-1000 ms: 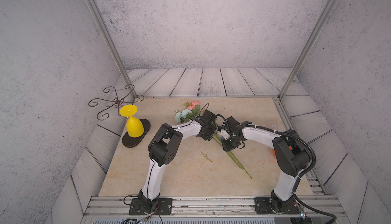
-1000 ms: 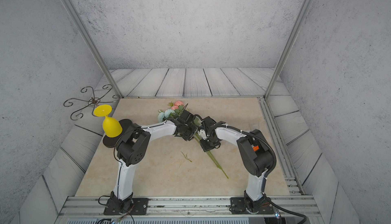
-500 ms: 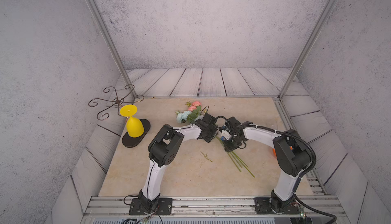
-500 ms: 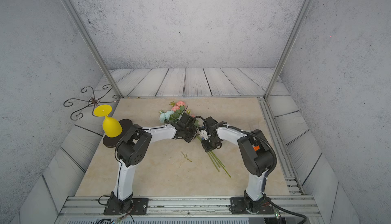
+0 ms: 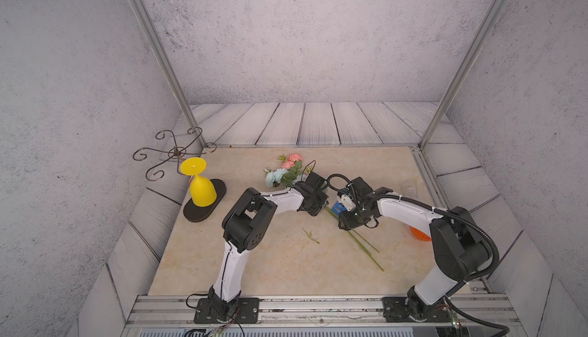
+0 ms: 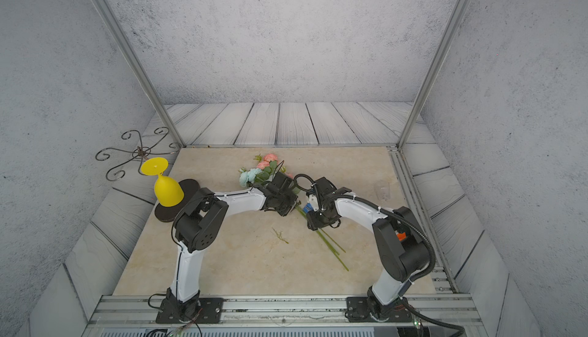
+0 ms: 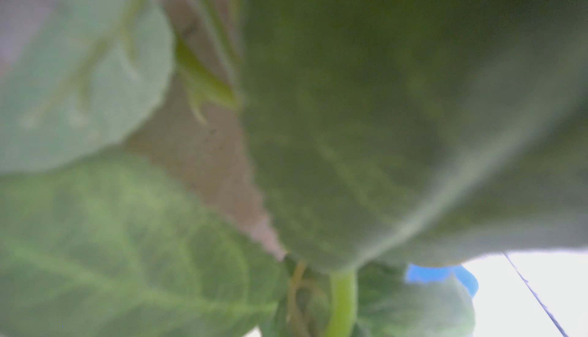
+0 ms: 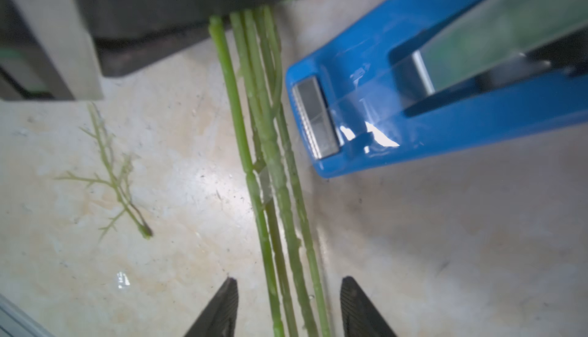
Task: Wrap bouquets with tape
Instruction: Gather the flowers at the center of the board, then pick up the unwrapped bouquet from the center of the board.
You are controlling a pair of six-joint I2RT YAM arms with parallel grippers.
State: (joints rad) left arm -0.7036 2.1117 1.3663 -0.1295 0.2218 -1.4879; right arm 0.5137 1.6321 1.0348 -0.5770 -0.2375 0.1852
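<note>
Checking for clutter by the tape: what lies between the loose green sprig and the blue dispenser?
The bouquets' green stems run between the sprig and the blue dispenser, seen in the right wrist view.

Both top views are bright, even and sharp, walls (image 5: 63,96) bowing at the edges. The bouquets (image 7: 381,112) blur green across the left wrist view; glare glints on the tape dispenser (image 8: 445,135)
</note>
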